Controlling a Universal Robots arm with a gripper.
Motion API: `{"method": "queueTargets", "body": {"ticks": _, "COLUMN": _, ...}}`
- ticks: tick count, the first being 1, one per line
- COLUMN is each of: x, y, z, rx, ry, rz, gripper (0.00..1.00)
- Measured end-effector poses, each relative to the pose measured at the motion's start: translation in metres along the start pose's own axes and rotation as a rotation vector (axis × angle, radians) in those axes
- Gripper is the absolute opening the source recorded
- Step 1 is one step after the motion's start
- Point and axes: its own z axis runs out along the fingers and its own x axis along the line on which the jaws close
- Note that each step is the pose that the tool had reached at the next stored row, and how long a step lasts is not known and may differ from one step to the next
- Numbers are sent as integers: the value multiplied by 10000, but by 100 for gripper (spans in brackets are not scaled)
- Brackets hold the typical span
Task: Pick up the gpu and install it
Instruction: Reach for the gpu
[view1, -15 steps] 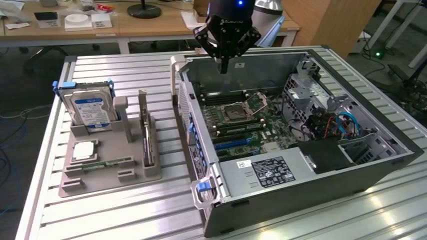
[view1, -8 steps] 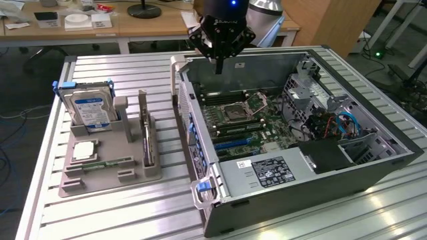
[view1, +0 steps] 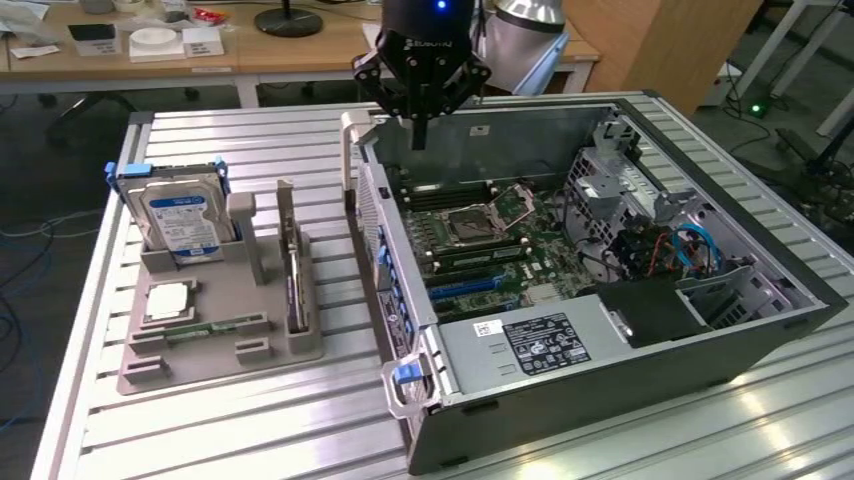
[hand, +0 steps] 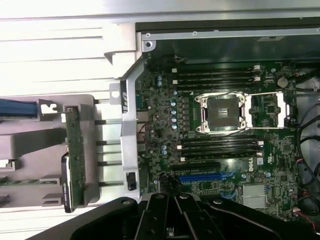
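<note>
Open computer case lying on a slatted table. At the case's near end sits the power supply; behind it is the motherboard with its processor socket. To the exterior view's left of the case, a grey holder carries the gpu, standing on edge and untouched, and an upright hard drive. Above the case's open interior hangs the gripper, fingers pressed together, holding nothing.
</note>
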Motion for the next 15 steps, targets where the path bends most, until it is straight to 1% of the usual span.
{"method": "queueTargets", "body": {"ticks": 15, "x": 361, "y": -27, "z": -10, "rx": 0, "ry": 0, "rz": 0, "gripper": 11}}
